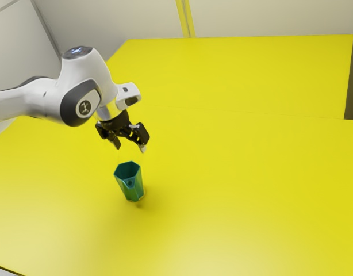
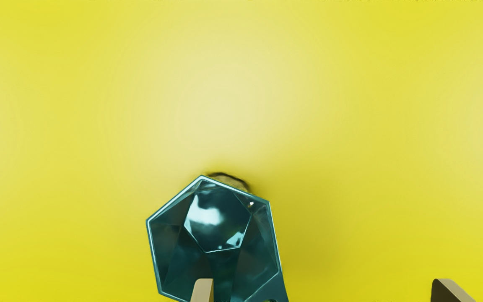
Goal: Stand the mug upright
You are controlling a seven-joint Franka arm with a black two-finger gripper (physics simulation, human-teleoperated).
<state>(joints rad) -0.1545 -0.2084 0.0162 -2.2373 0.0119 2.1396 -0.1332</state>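
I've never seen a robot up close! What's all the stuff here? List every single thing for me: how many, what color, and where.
Mug: one, teal, on the near table, open rim up, below the hand and apart from it
Near table: one, yellow, under the mug
Far tabletop: one, yellow, beyond the near table
Wall: off-white, behind the far tabletop
Upright strip: yellow, against the wall
Arm: one, white with dark grey parts, coming in from the exterior view's left
Hand: one, black, on the arm's end, above the mug
Fingers: two, pale-edged at the tips, spread apart with nothing gripped
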